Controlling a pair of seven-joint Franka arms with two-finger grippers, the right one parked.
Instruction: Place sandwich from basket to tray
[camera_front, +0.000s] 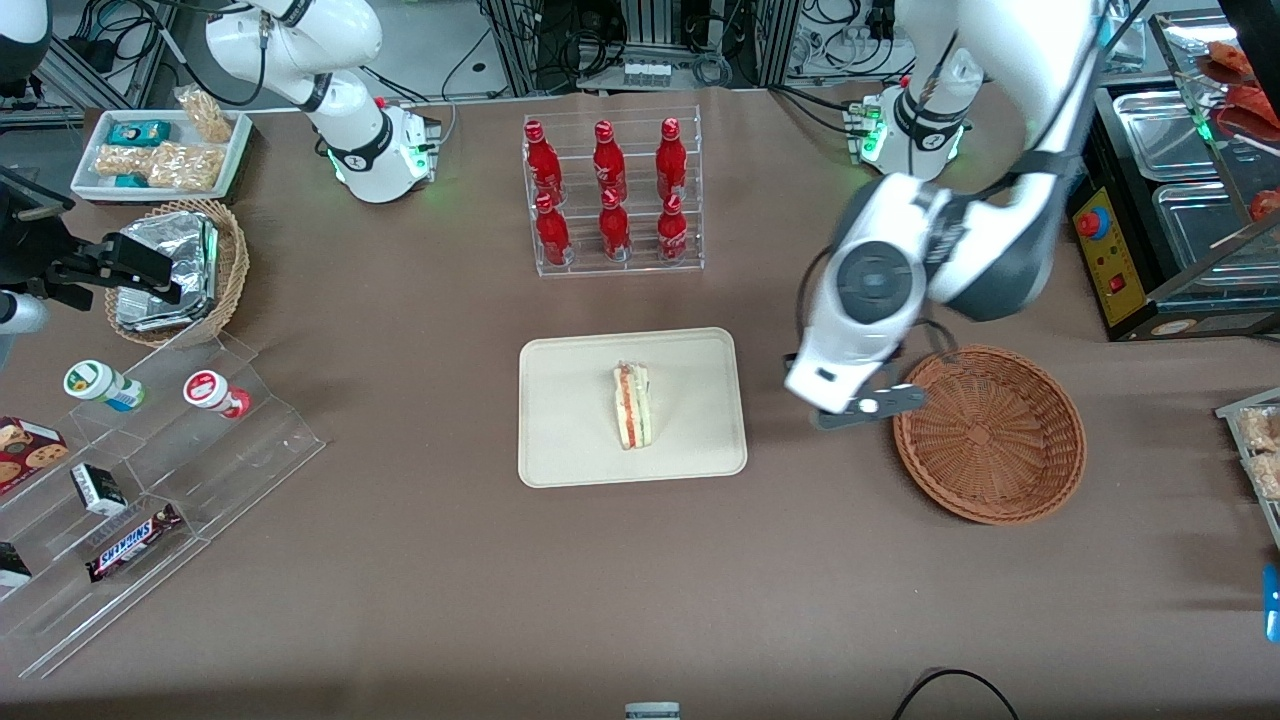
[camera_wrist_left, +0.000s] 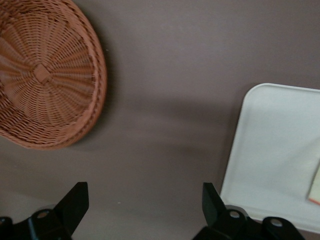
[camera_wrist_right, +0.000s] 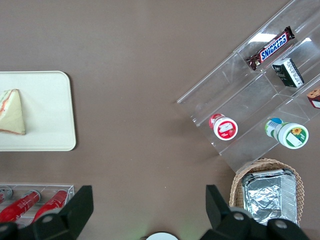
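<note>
The sandwich (camera_front: 631, 405) is lying on the tray (camera_front: 560, 450), so the placing looks done. The tool (camera_wrist_left: 145, 210) is hanging over bare tabletop (camera_wrist_left: 175, 60) between tray and basket (camera_front: 990, 435), fingers spread wide and holding nothing. The basket is sitting empty; the next move is probably just lifting clear.

— Any writing you can make out?

— One word only: "SNICKERS", in blue letters on a white panel of the brown chocolate bar wrapper (camera_front: 132, 541) lying on the clear acrylic stepped display stand (camera_front: 250, 455). It reads clearly from the right wrist camera too.

— The red bottles (camera_front: 605, 190) in the clear rack?

— White script on them, too small to read.

— The round-lidded cups, the small dark box (camera_front: 98, 488)?

— Printed labels, but nothing legible.
</note>
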